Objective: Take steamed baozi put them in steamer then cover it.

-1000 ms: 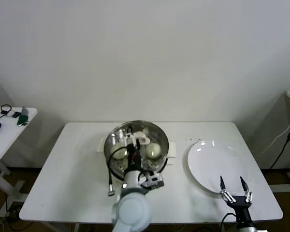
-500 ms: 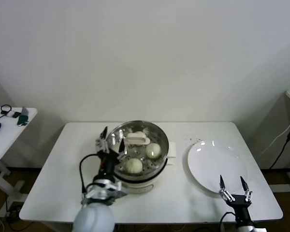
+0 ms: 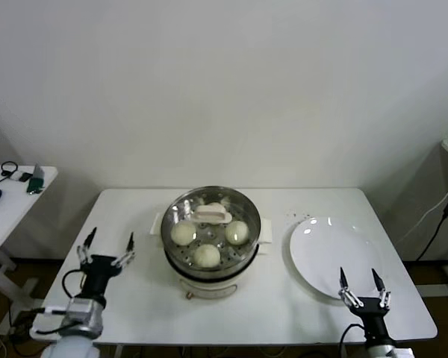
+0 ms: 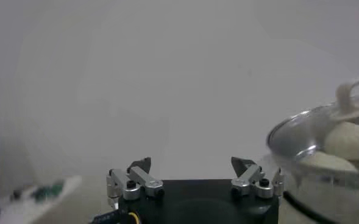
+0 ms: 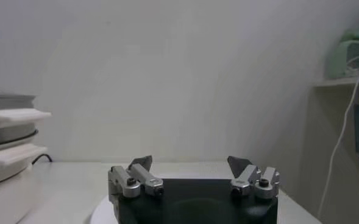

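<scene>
The steamer (image 3: 231, 280) stands at the table's middle with the glass cover (image 3: 211, 231) on it; the cover's cream handle (image 3: 211, 215) faces up. Through the glass I see three baozi (image 3: 183, 233) (image 3: 237, 232) (image 3: 206, 255); a fourth is hidden behind the handle. My left gripper (image 3: 104, 245) is open and empty over the table's left front, well apart from the steamer. The left wrist view shows it (image 4: 191, 164) with the covered steamer (image 4: 295, 137) and a baozi (image 4: 350, 137) off to one side. My right gripper (image 3: 358, 282) (image 5: 189, 161) is open and empty at the front right.
A flat white plate (image 3: 336, 253) lies right of the steamer, just beyond the right gripper. A small side table (image 3: 15, 195) with cables stands far left. The steamer's side (image 5: 8, 152) shows in the right wrist view.
My left arm has drawn back from over the steamer to the table's left front, gripper open. The cover stays on the steamer. The right arm has not moved.
</scene>
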### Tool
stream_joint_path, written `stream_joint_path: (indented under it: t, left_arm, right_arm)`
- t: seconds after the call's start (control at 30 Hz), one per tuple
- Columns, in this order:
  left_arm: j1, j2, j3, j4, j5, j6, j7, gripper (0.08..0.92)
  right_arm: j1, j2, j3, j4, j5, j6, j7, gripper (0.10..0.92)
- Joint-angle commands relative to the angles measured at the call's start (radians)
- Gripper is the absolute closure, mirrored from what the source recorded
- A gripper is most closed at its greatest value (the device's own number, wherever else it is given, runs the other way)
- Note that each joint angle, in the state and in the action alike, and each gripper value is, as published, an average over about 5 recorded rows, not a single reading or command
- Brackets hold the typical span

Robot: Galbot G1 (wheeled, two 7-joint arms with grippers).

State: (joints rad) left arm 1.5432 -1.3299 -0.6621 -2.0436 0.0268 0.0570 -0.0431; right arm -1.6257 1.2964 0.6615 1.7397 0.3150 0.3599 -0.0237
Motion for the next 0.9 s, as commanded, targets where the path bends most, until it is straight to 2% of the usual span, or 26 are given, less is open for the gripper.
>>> stream_joint_path:
  t: [0.03,0.27,0.9]
  left_arm:
    - [0.09,0.014,-0.098,0.241,-0.343,-0.27,0.04,0.177]
    - [0.089,-0.006,-0.056,0.267,-0.318,-0.29,0.044,0.177]
    - [0.104,-0.014,-0.029,0.241,-0.293,-0.295,0.051,0.177]
  right_arm:
    - [-0.003,-0.008,-0.007,0.01,0.001,-0.024,-0.005,0.203]
    - [-0.003,-0.013,-0.006,0.008,0.011,-0.022,-0.018,0.203]
    - [-0.002,-0.01,-0.007,0.007,0.02,-0.016,-0.022,0.203]
